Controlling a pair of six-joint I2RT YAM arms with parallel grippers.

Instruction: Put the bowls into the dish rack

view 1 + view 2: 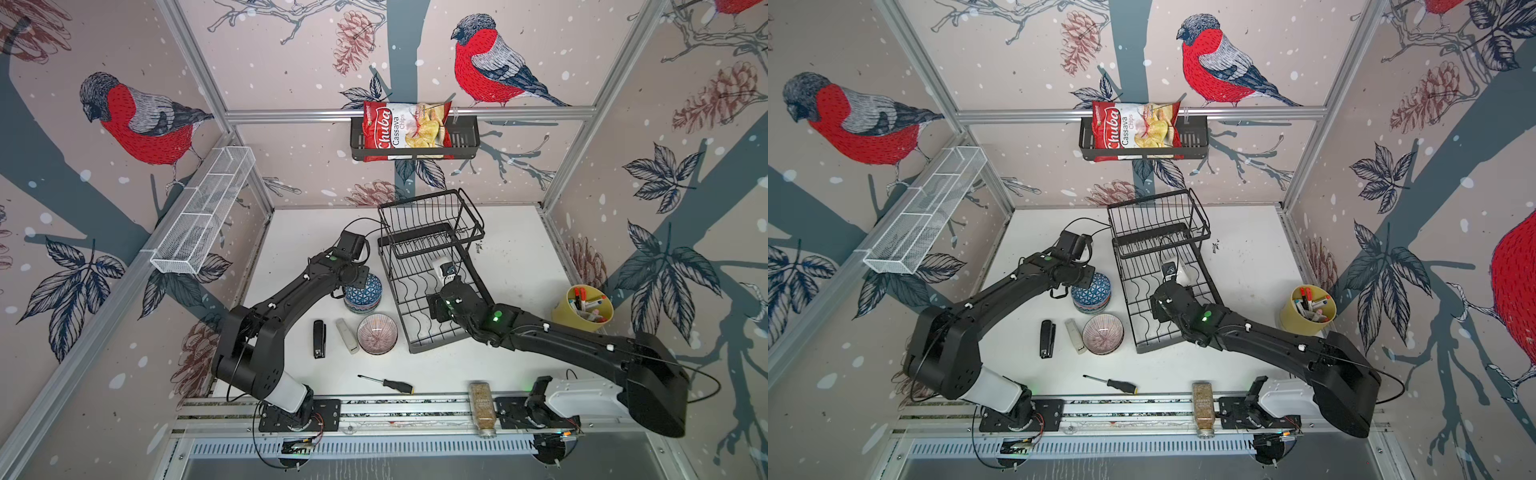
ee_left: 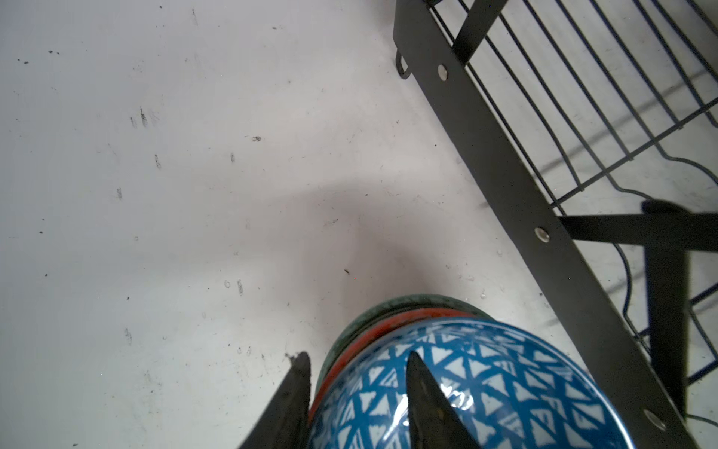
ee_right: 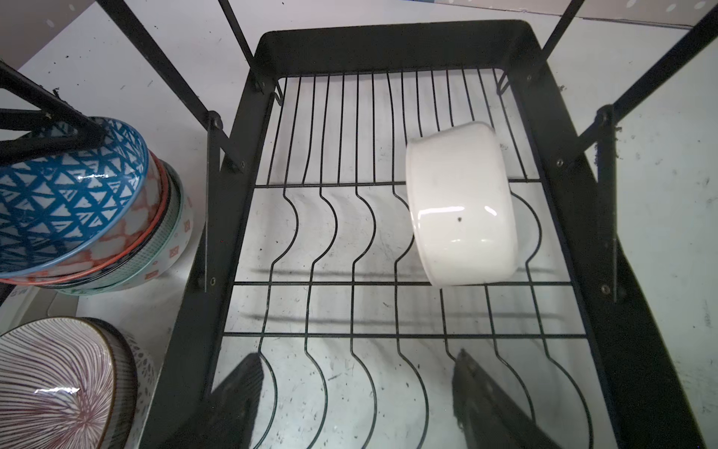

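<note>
Glossy glazed bowls (image 3: 70, 202), matt black metal dish rack (image 3: 563, 194).

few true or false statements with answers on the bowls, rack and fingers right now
The white bowl lies tipped on its side in the dish rack's lower tier. True.
The right fingers are shut on the white bowl. False: they stand open, clear of it.
The blue bowl tops a stack on the table beside the rack. True.
The striped bowl sits in the rack's upper basket. False: it is outside the rack, beside it.
The left fingers straddle the blue bowl's rim. True.
</note>
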